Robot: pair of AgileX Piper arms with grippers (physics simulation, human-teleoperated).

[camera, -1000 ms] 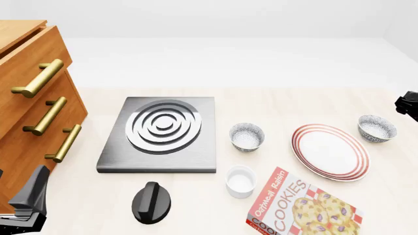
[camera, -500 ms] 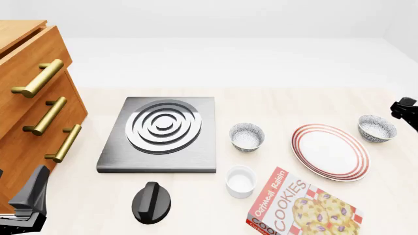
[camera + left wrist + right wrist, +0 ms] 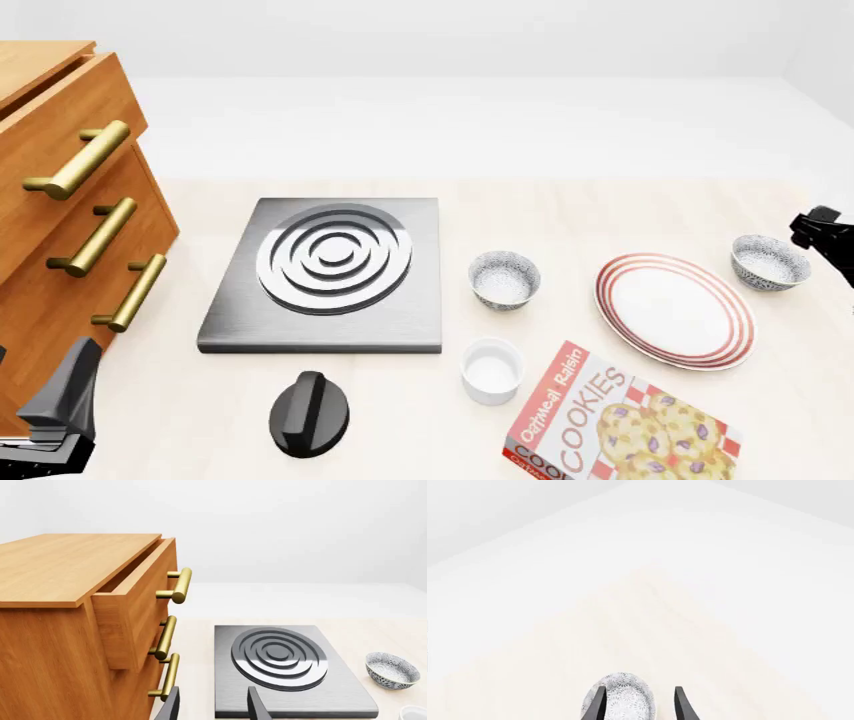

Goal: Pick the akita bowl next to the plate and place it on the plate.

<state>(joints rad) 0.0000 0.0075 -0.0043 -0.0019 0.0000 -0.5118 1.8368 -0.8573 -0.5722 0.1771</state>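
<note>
The plate (image 3: 674,310), white with thin red rings, lies right of centre. An akita bowl (image 3: 770,262), speckled grey outside and white inside, sits just off the plate's far right rim. An identical bowl (image 3: 505,279) stands left of the plate, also seen in the left wrist view (image 3: 392,670). My right gripper (image 3: 811,230) enters from the right edge beside the right-hand bowl. In the right wrist view it is open (image 3: 635,705), with that bowl (image 3: 622,700) showing between the fingers and just beyond them. My left gripper (image 3: 212,707) is open and holds nothing, low at the front left (image 3: 54,415).
A steel stove plate (image 3: 334,268) with concentric rings sits in the middle, with a black knob (image 3: 310,413) in front of it. A white ramekin (image 3: 491,370) and a cookie box (image 3: 617,425) lie near the front. A wooden drawer cabinet (image 3: 74,215) with brass handles stands at the left.
My right gripper has come in from the right edge, moving left and a little down toward the right-hand bowl. The left arm and all objects are unmoved.
</note>
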